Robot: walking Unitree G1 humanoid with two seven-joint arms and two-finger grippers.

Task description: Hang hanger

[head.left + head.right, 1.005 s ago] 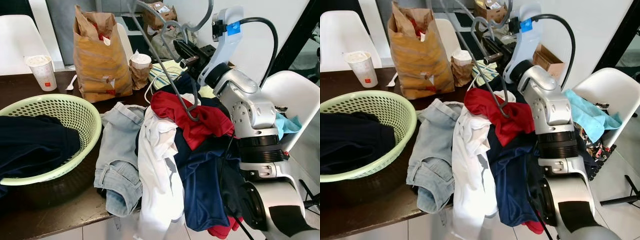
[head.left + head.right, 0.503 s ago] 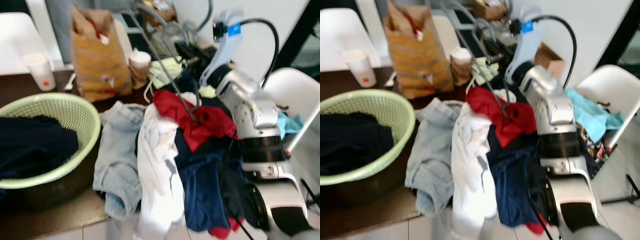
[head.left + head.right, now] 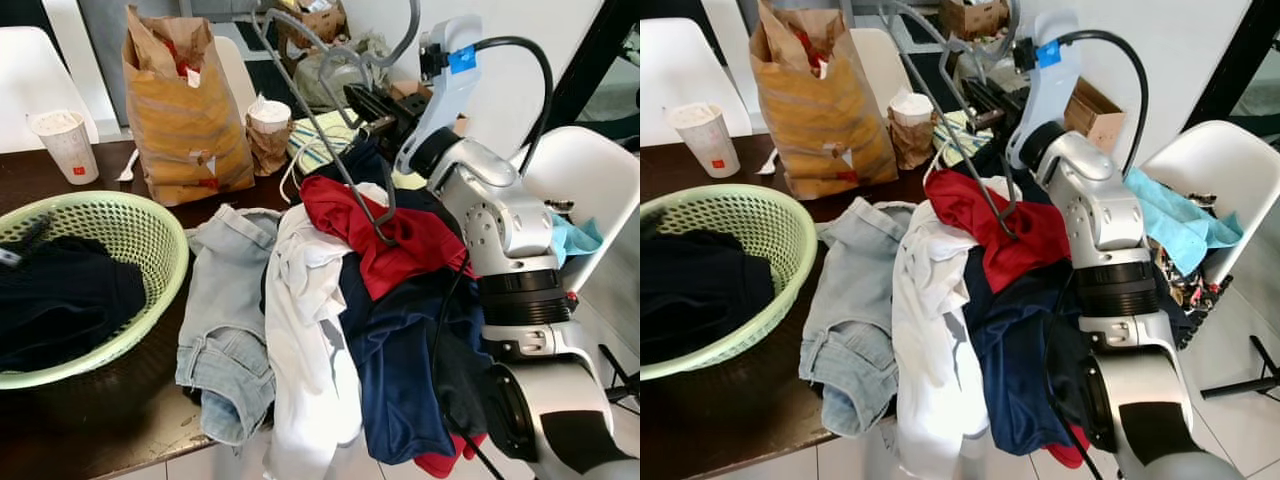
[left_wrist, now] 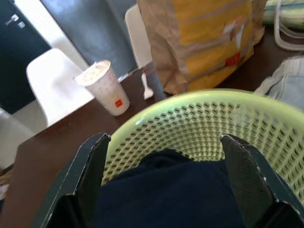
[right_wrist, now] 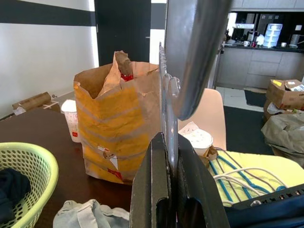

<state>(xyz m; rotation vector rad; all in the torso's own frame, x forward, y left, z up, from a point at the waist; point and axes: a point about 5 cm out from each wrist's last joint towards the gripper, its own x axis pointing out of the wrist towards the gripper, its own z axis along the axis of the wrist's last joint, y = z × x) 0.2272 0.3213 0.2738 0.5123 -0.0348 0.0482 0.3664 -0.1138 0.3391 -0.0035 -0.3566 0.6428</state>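
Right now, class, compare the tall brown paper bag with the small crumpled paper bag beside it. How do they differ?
The tall brown paper bag carries yellow printing and shows something red at its open top; the small crumpled paper bag is plain brown and wraps a white lidded cup. The tall bag is much larger and stands nearer the green basket; the small one sits nearer the right gripper. Both stand upright on the dark table.

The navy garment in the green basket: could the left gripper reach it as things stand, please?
Probably yes. The left gripper hovers open right over the green basket, with the navy garment lying between its jaws' line and nothing in between.
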